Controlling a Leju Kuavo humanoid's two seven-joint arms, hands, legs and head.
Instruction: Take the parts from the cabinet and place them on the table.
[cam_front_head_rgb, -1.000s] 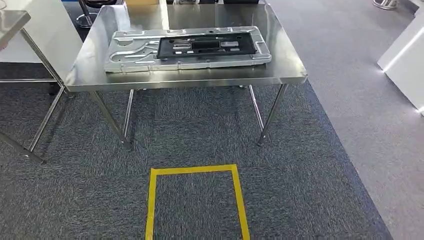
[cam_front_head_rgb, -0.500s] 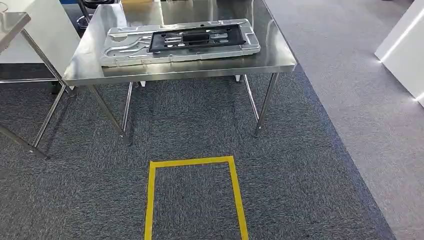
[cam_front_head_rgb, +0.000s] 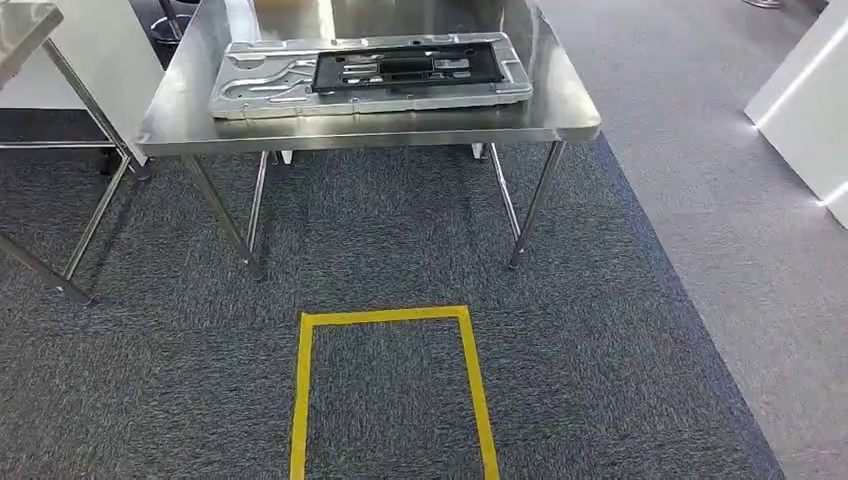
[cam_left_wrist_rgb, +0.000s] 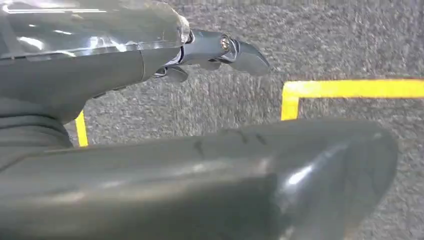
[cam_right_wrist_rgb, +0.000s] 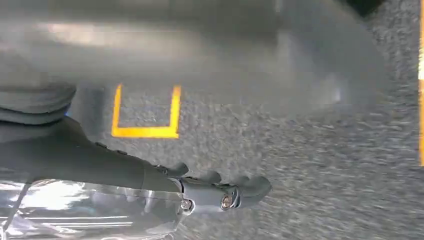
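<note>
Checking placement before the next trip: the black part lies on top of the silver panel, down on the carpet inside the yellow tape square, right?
Not on the carpet. In the head view the black part lies on the silver panel up on the steel table; the yellow tape square holds nothing.

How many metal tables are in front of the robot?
2. One steel table stands straight ahead, carrying a large grey panel with a black part lying on it. A second table shows just its corner at the far left; more may lie beyond view.

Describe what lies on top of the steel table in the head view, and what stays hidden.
On the steel table lies a silver stamped metal panel, with a black frame part resting on it. The frame covers the panel's middle; the table's far edge is cut off.
</note>
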